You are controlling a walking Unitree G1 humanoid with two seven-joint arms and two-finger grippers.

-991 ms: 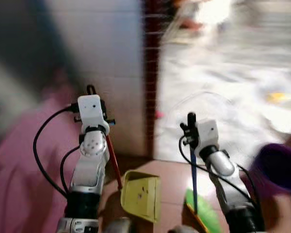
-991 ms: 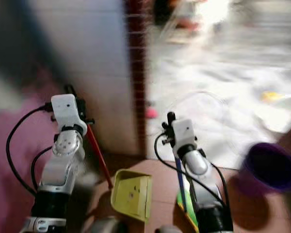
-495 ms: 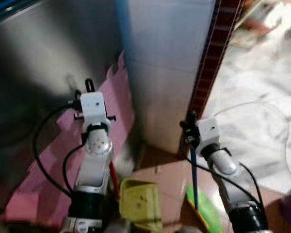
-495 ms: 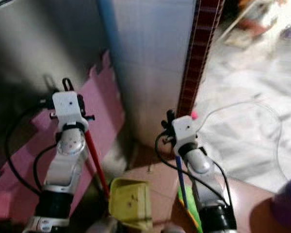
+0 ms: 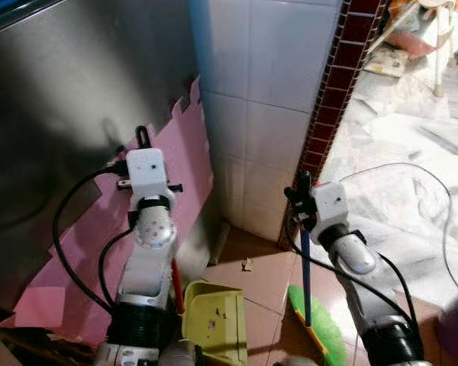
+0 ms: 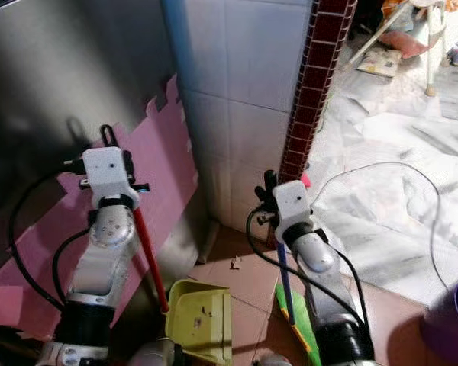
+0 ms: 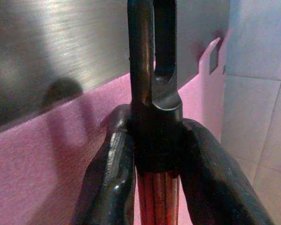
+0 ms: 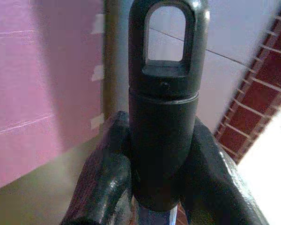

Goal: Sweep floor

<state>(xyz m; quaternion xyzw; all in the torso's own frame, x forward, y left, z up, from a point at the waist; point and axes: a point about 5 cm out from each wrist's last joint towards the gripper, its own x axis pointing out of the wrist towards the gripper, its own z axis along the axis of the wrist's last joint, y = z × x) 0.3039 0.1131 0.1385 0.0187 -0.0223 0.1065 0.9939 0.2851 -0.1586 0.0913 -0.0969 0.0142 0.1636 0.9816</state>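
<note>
Blur has gone from the head views since a second ago and the whole scene has shifted somewhat to the right, so the camera has turned: a steel panel and a pink foam mat (image 5: 175,183) now fill more of the left side and the open marble floor lies further right, while both tools sit in the same grips. The left end effector (image 7: 154,140) is pinched on the black cap of the red-handled yellow plastic dustpan (image 5: 214,328); the red shaft (image 6: 149,259) runs down and back from it to the pan, which rests on the terracotta floor tiles (image 5: 256,274) below it. The right end effector (image 8: 164,159) is clamped on the black looped cap of the blue-handled broom (image 5: 305,282), whose green bristles (image 5: 320,332) touch the tiles beneath it. Ahead of and between the two end effectors rises a white tiled wall (image 5: 267,91) edged by a dark red brick-tile strip (image 5: 332,114). A thin cable (image 6: 412,198) loops over the pale marble floor beyond the right end effector, and a purple bucket rim (image 6: 450,320) shows to its outer side.
</note>
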